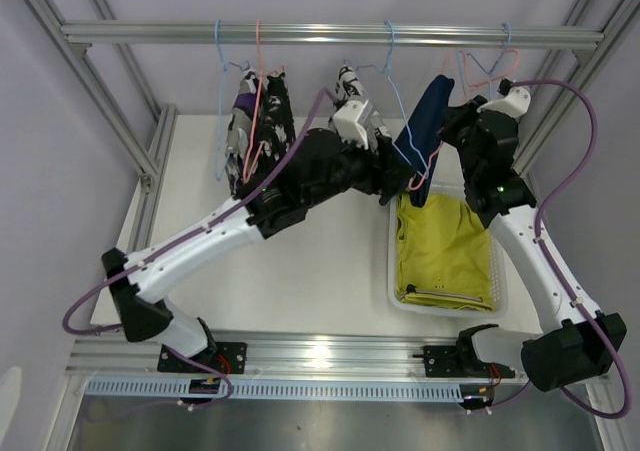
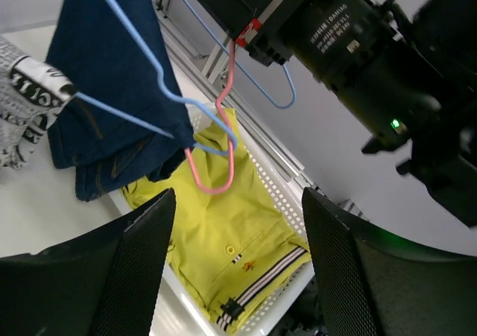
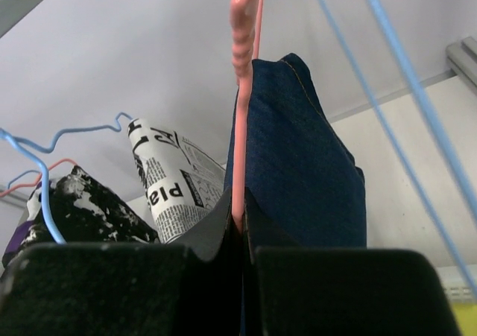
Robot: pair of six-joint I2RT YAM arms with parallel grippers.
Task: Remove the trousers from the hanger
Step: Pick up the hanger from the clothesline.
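The yellow-green trousers [image 1: 445, 251] lie in a white basket [image 1: 499, 283]. In the left wrist view they [image 2: 238, 239] show below my left gripper [image 2: 237, 209], which stands open and empty high above them. The navy trousers [image 1: 425, 131] hang on a pink hanger [image 2: 160, 79] beside that gripper. My right gripper [image 3: 240, 220] is shut on the wire of that pink hanger [image 3: 242, 90], right next to the navy trousers [image 3: 305, 165]. The pink hanger's lower end [image 2: 231, 168] dangles bare over the basket.
Patterned black, white and purple trousers [image 1: 250, 131] hang at the left of the rail [image 1: 330, 34]. A newsprint-patterned pair [image 3: 175, 187] hangs in the middle. Metal frame posts [image 1: 150, 161] stand at both sides of the white table [image 1: 300, 271].
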